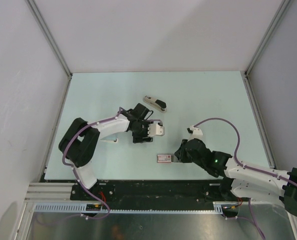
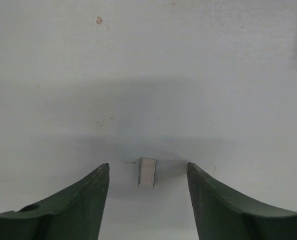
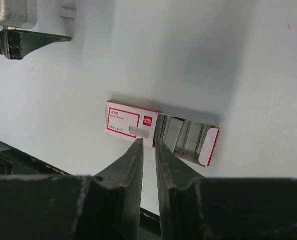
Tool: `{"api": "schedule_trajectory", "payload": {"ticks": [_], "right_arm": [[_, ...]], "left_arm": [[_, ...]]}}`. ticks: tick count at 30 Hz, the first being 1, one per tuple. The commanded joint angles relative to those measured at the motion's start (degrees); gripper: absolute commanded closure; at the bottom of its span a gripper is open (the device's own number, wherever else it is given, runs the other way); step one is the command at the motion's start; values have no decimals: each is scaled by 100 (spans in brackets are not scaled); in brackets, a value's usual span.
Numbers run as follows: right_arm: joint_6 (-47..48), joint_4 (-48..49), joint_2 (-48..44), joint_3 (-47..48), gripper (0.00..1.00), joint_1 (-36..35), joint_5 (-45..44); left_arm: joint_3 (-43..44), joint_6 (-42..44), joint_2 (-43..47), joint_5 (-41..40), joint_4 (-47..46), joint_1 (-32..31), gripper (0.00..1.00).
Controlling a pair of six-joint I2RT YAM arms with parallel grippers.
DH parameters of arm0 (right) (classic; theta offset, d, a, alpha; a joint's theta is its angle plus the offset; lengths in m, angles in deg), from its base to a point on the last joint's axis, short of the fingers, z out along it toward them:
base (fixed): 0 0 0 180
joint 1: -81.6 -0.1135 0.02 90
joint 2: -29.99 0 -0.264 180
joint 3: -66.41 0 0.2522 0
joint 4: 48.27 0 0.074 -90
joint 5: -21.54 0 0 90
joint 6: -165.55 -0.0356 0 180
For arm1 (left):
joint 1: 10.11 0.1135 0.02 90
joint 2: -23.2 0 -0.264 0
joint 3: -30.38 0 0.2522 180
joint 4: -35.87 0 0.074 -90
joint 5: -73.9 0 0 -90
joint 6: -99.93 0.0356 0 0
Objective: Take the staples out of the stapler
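Left claw [image 2: 147,169]: wide open, empty, straddling tiny grey metal staple sliver [image 2: 147,173] on pale surface [image 2: 148,60].
Right claw [image 3: 149,145]: nearly closed, thin gap, empty, tips at slid-open pink-and-white box [image 3: 130,122].
Cream-and-black hand stapler [image 1: 155,103]: you'll see it lying farther out, apart from both claws.

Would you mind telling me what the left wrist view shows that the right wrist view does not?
Left wrist only: a close look at a short staple strip lying on the table between the open left gripper, untouched. Right wrist only: the pink-and-white box, its tray slid out with rows of staples, just beyond the narrowly parted right gripper. Both: the pale table. The part in the right wrist view's top-left corner is probably the left gripper.
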State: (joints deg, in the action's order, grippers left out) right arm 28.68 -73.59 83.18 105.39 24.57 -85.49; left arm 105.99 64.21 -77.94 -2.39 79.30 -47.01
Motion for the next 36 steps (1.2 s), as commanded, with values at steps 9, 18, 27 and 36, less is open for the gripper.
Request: {"api": "schedule_trajectory", "payload": {"ticks": [9, 18, 27, 36], "right_arm": [[61, 249, -103, -17, 82, 82, 109], [73, 245, -160, -16, 83, 99, 126], [91, 246, -187, -16, 84, 100, 128], [434, 479, -484, 133, 81, 121, 181]], "left_arm": [[175, -121, -389, -396, 91, -34, 62], [104, -409, -79, -395, 111, -31, 75], [56, -671, 358, -346, 189, -26, 89], [1118, -1886, 1414, 1127, 612, 81, 93]]}}
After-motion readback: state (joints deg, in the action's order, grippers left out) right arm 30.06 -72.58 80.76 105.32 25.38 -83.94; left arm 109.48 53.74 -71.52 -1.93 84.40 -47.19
